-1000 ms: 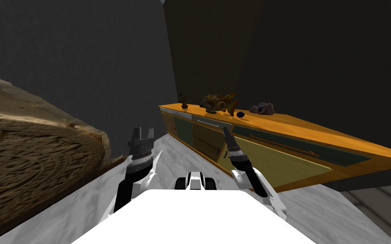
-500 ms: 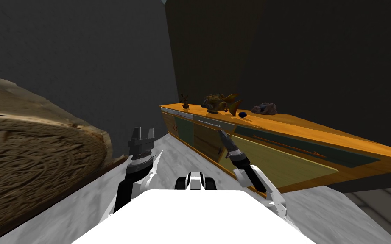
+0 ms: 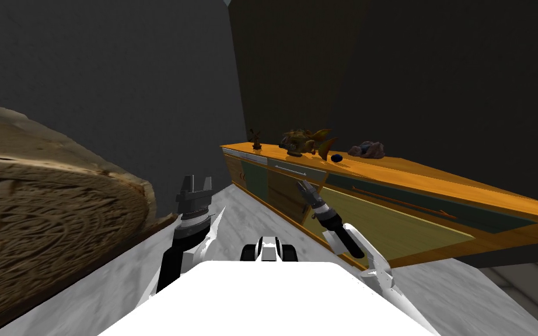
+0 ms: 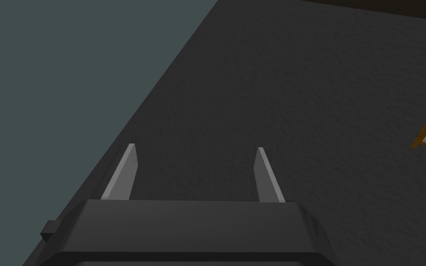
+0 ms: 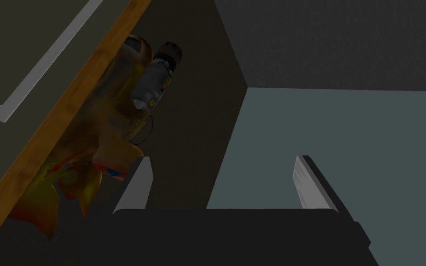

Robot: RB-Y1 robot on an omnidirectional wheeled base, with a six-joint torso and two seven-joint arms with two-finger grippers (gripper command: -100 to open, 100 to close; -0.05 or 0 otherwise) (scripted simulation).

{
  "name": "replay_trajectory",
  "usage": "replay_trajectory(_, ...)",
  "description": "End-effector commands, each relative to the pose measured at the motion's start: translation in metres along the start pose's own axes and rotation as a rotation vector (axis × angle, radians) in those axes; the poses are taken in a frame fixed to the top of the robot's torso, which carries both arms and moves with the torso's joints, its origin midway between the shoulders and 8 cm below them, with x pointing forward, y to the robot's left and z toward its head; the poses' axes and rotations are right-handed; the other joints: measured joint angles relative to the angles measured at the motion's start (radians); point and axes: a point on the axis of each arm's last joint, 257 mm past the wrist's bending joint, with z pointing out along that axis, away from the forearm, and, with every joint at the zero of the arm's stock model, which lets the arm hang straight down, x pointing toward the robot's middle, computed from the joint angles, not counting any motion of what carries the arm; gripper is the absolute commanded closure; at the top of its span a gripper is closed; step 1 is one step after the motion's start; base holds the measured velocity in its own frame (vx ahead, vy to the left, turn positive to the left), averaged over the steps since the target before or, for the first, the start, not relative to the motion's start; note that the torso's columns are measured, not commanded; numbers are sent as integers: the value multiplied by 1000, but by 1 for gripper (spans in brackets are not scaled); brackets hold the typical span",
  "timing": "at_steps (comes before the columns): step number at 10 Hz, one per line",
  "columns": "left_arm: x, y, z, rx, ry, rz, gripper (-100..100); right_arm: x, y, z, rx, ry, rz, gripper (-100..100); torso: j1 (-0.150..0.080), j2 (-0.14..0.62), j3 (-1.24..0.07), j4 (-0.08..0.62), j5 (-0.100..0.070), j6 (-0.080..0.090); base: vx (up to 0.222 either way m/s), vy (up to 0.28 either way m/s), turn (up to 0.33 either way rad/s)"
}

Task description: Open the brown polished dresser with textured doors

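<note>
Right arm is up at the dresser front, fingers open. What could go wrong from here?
1. The right gripper is open, but the grey handle on the dresser lies off to one side of it, not between the fingers; closing now would likely grab nothing.
2. The fish figurine on the dresser top looks close beside one finger in the right wrist view; a move upward might knock it.

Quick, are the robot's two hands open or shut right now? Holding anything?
Left gripper: open, holding nothing.
Right gripper: open, holding nothing.
</note>
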Motion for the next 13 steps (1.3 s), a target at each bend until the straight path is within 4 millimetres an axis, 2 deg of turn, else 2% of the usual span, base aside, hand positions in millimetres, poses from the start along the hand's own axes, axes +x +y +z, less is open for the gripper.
replay_trajectory(1,0,0,0,0,0,0,0,11,-11,-2,-17,65,-132,-100,-1,1,0,0,0,0,-2,41,7)
replay_trajectory(8,0,0,0,0,0,0,0,31,-38,-6,-50,182,-384,-100,-1,0,0,0,0,0,6,33,7)
replay_trajectory(9,0,0,0,0,0,0,0,36,-50,-8,-60,222,-465,-100,-1,1,0,0,0,0,2,39,11)
replay_trajectory(10,0,0,0,0,0,0,0,36,-50,-8,-61,222,-469,-100,-1,1,0,0,0,0,7,32,3)
replay_trajectory(11,0,0,0,0,0,0,0,40,-63,-10,-71,261,-550,-100,-1,0,0,0,0,0,8,38,7)
replay_trajectory(12,0,0,0,0,0,0,0,40,-63,-10,-72,261,-555,-100,-1,0,0,0,0,0,8,30,7)
replay_trajectory(13,0,0,0,0,0,0,0,43,-76,-13,-83,301,-638,-100,-1,0,0,0,0,0,7,37,12)
